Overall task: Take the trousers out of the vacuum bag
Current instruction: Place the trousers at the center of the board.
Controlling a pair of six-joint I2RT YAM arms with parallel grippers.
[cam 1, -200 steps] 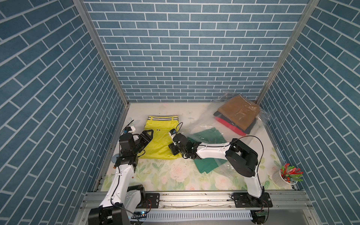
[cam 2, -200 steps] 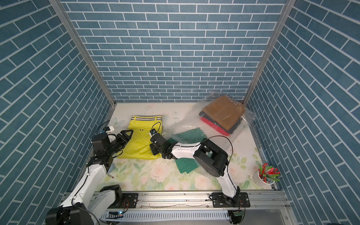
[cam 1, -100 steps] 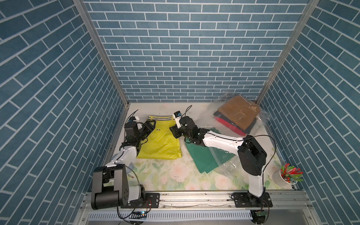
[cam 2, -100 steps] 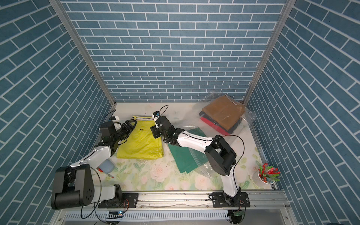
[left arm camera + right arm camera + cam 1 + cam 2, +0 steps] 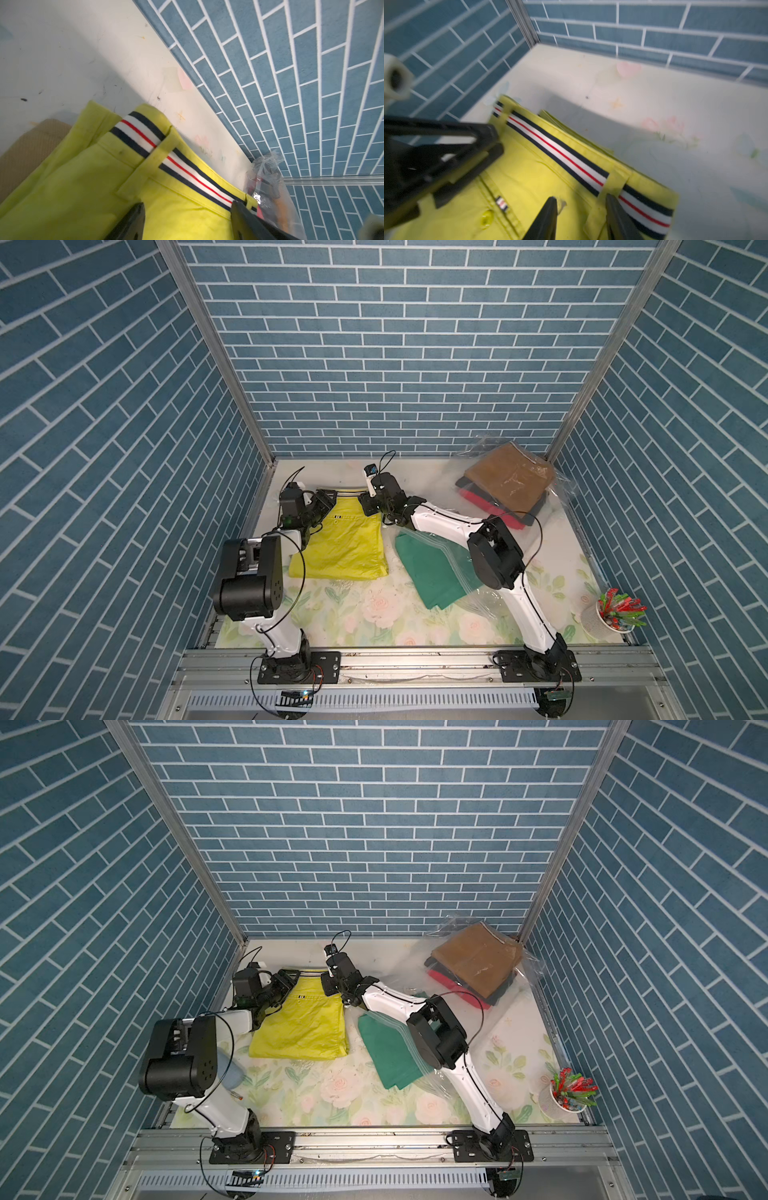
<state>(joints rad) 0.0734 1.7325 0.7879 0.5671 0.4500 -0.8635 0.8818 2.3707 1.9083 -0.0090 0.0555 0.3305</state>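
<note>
Left gripper and right gripper, jaws parted and gripping nothing, straddle striped waistband of lime-yellow trousers, likely leaving them flat outside vacuum bag.

Table: pale cover with a floral print, fainter toward the back.

Directly on it:
- Lime-yellow trousers lie flat, left of centre, striped waistband toward the back wall. Tan cloth shows under 1 edge.
- Green trousers lie just beside them, partly under the vacuum bag, which reaches the back right corner.
- White cup, front right.
- Grey-blue case, front left.
</note>
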